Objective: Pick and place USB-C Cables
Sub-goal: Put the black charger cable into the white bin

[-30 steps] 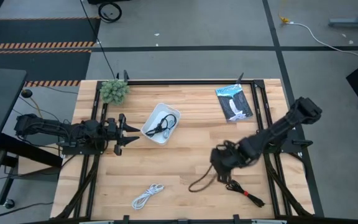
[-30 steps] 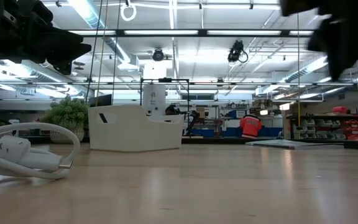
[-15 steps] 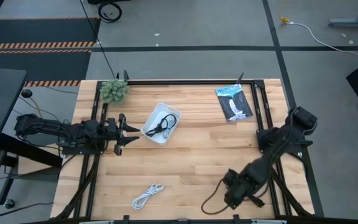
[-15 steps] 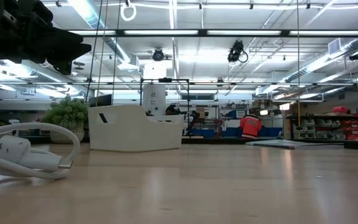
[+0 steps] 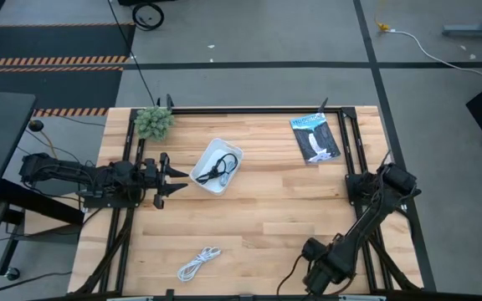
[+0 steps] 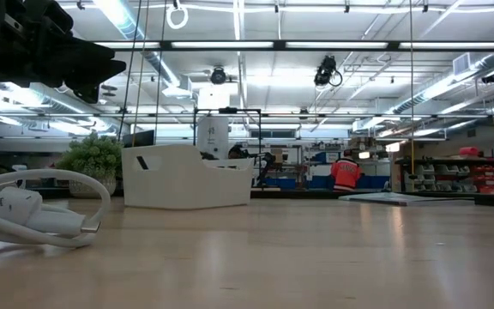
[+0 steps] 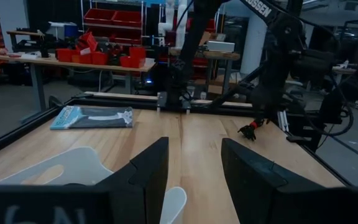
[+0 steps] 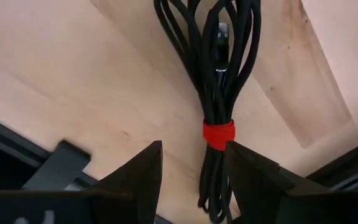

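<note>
The left arm has not moved since the earlier frames: it is held level, well above the table's left side, its left gripper point(image 5: 167, 176) parted and empty, pointing at the white tray point(image 5: 205, 177) just beside it. A loose black cable point(image 5: 222, 167) rests inside that tray. The white cable point(image 5: 197, 262) lies coiled near the table's front edge, left of centre, unchanged. The blue-and-white packet point(image 5: 315, 137) sits at the far right corner.

The right arm has swung from mid-table to the front right corner, folded sharply down. The right gripper point(image 8: 191, 171) hangs directly over the black bundle with a red band point(image 8: 219, 133), fingers spread and clasping nothing; in the right wrist view the band shows just past the gap between the fingers. The bundle lies flat on the wood at the table's front right edge.
</note>
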